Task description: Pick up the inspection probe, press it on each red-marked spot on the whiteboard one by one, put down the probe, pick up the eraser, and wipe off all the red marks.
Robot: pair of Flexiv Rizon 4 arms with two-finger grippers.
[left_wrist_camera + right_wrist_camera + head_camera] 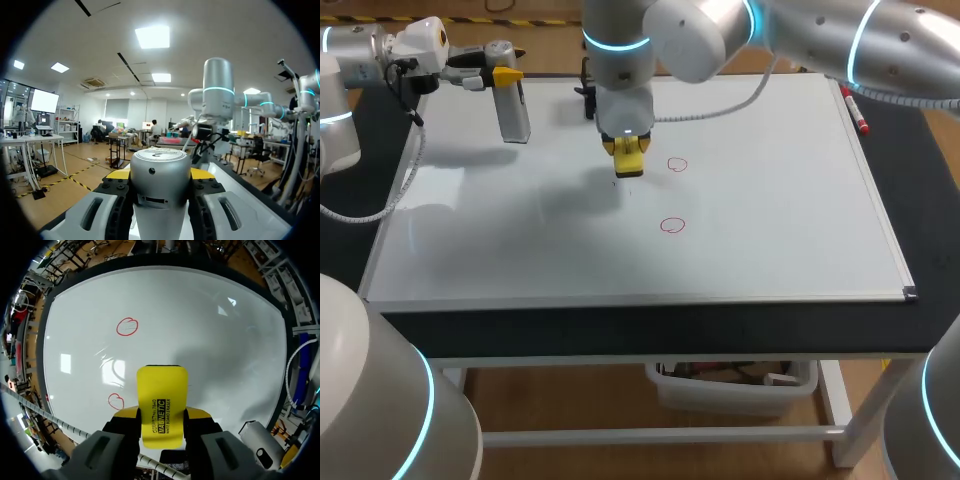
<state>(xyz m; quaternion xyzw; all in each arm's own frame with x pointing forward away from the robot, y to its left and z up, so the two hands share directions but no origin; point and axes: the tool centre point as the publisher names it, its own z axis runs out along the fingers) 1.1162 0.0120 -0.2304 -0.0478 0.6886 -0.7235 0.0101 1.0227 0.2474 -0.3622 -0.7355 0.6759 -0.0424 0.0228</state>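
The whiteboard (770, 220) carries two red circles (677, 165) (672, 225). My right gripper (628, 150) is shut on the yellow eraser (629, 160), which points down at the board just left of the farther circle. It does not touch the board. In the right wrist view the eraser (161, 400) sits between the fingers of the right gripper (161, 416), with one circle (127, 326) ahead and one (116, 401) beside it. My left gripper (505, 74) is shut on the silver probe (513, 108) over the board's far left part. The probe (160, 170) fills the left gripper (160, 175).
A red marker (855, 110) lies along the whiteboard's far right edge. The board's right side is bare white surface. The front frame edge (640, 298) runs along the black table.
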